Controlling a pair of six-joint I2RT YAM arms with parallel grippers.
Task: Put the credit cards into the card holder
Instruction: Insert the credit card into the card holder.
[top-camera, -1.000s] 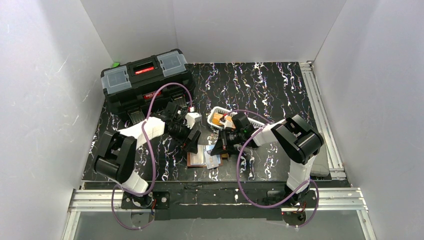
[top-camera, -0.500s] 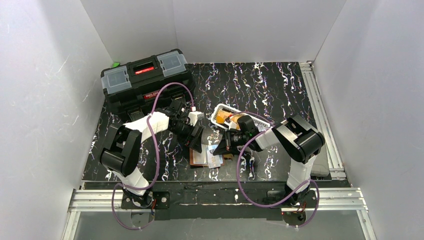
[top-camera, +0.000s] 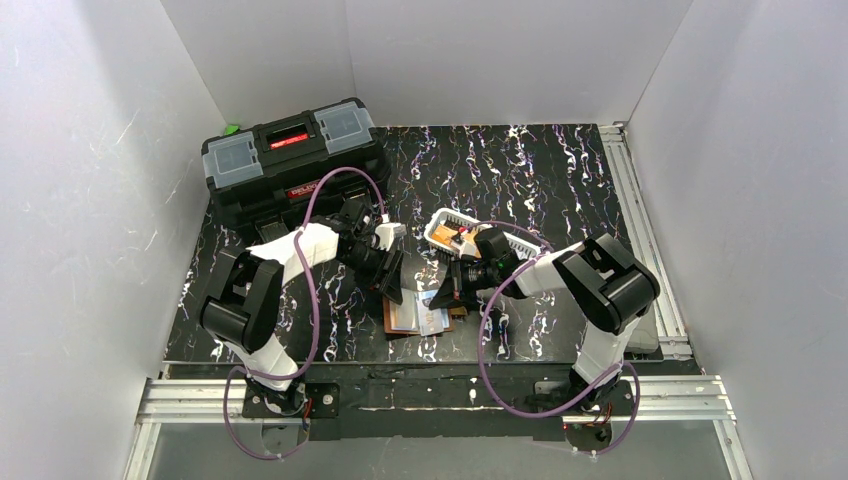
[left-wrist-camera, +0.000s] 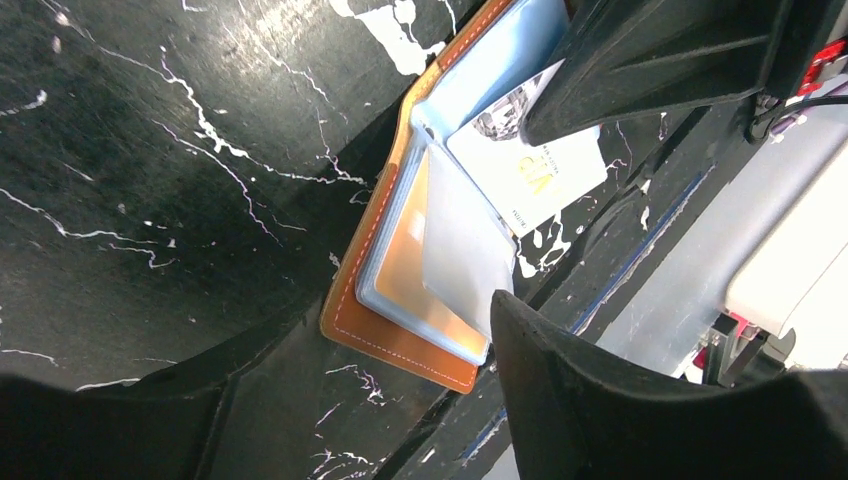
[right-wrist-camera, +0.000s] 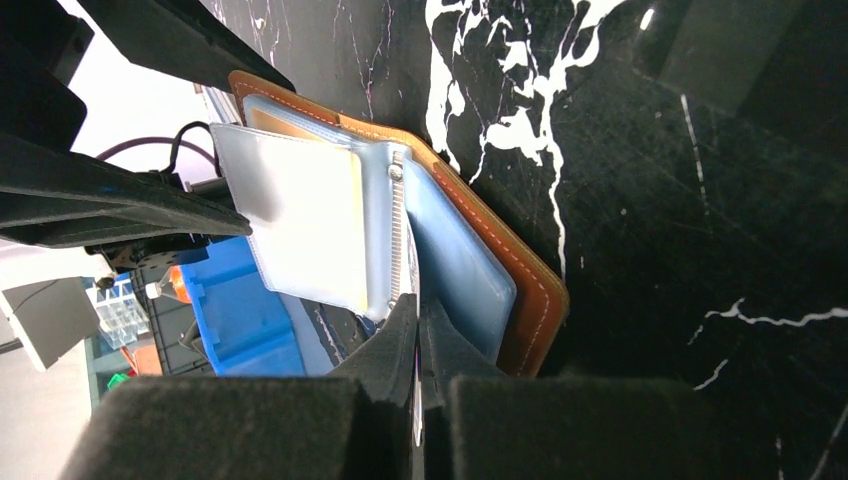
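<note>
The brown card holder (top-camera: 392, 325) lies open near the table's front edge, its clear sleeves (left-wrist-camera: 465, 250) fanned up. One sleeve holds an orange card (left-wrist-camera: 395, 275). My right gripper (right-wrist-camera: 418, 312) is shut on a whitish printed credit card (left-wrist-camera: 530, 165), whose far end lies at the sleeves by the holder's spine (right-wrist-camera: 395, 230). My left gripper (left-wrist-camera: 350, 420) is open and straddles the holder's (left-wrist-camera: 400, 345) near end, with one fingertip (left-wrist-camera: 510, 320) touching the corner of the loose sleeve. More credit cards (top-camera: 462, 236) sit in the white basket.
The white slotted basket (top-camera: 445, 222) stands just behind the right gripper (top-camera: 445, 298). A big black toolbox (top-camera: 290, 160) fills the back left. The table's front edge and metal rail (top-camera: 430, 395) run close in front of the holder (right-wrist-camera: 530, 300). A blue bin (right-wrist-camera: 240, 300) shows beyond that edge.
The left jaws have narrowed over the holder's end. The right gripper has stayed shut on the card and shifted slightly right. The basket has shifted a little back and right.
</note>
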